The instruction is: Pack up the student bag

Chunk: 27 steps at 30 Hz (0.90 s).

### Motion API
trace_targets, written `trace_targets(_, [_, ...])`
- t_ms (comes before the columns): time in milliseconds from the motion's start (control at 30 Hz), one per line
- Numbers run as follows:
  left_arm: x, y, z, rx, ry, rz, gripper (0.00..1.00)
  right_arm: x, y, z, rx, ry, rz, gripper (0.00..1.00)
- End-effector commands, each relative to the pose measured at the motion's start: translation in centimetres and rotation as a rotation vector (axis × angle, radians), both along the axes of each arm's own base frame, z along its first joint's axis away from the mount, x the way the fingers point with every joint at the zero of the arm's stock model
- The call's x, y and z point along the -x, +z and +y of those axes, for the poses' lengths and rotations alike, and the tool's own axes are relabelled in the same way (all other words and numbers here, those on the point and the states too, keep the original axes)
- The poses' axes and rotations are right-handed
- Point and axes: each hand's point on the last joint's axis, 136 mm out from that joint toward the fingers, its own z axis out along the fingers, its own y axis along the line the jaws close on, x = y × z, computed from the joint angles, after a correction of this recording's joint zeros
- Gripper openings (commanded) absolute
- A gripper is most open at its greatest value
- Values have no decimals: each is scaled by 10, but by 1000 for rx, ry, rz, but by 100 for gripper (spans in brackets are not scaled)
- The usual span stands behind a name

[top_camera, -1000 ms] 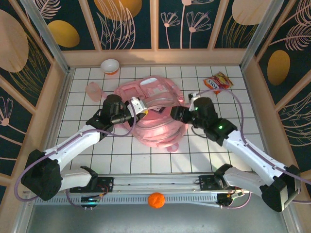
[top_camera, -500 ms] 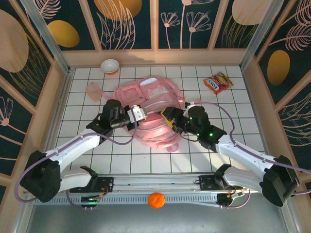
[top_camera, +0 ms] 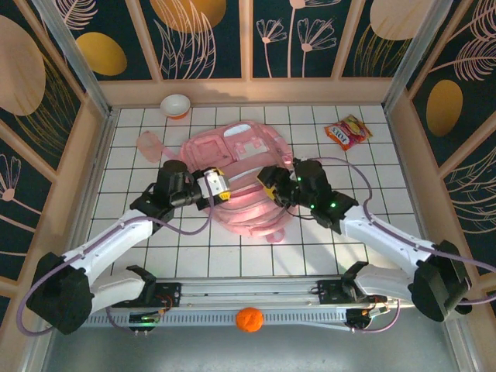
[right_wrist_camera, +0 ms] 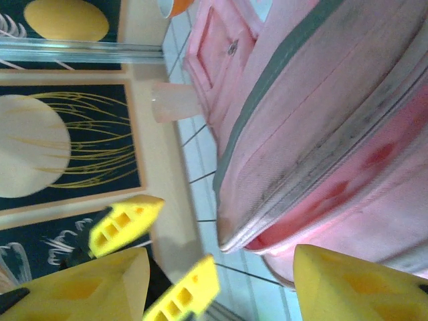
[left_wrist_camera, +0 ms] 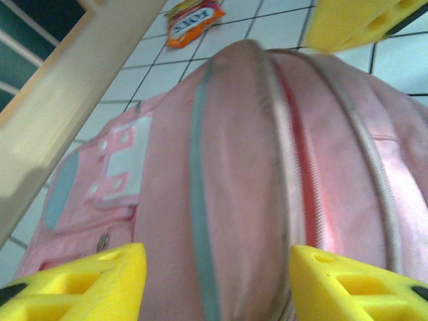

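Both arms reach forward and inward from their bases at the near edge of the surface. The left arm [top_camera: 116,232] has its forearm angled toward centre and its wrist bent, so the left gripper [top_camera: 220,186] points rightward. The right arm [top_camera: 387,242] is in a mirrored pose, with the right gripper [top_camera: 268,184] pointing leftward. The grippers face each other tip to tip, near but apart.

In the left wrist view the yellow fingers [left_wrist_camera: 87,284] are set well apart, jaws spread wide. One finger of the right gripper shows at the top right. In the right wrist view the fingers [right_wrist_camera: 361,284] are likewise spread, jaws parted. The left gripper's fingertips are visible at lower left.
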Motion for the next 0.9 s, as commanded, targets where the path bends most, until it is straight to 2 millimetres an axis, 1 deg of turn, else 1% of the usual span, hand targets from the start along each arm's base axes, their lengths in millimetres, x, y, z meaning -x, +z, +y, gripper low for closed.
trace_targets(0, [-1,-13,29,77,103,172,59,9,-7,-32,197,-8,-6,59])
trace_targets(100, [-4,-21,53,97,150,221,59,10,-10,-52,252,-17,-11,59])
trace_targets(167, [-3,-30,59,57,146,215,58,8,-11,-57,243,-13,-18,59])
trace_targets(233, [2,-41,57,17,100,230,57,6,-12,-57,216,4,-30,59])
trace_targets(333, [9,-48,45,31,3,286,57,3,-14,-51,202,26,-38,59])
trace_targets(433, [10,-58,38,38,-47,349,59,0,-16,-43,198,53,-39,58])
trace_targets(533, [8,-67,36,26,-56,382,70,-3,-20,-41,204,62,-35,58])
trace_targets(600, [5,-66,34,41,-52,375,77,-3,-22,-41,203,56,-33,58])
trace_targets(633, [3,-66,33,50,-48,366,97,-3,-23,-41,199,56,-33,58])
trace_targets(667, [2,-66,32,57,-46,360,99,-3,-23,-40,192,53,-35,58])
trace_targets(867, [1,-69,24,91,-33,355,99,-2,-26,-39,174,53,-33,58])
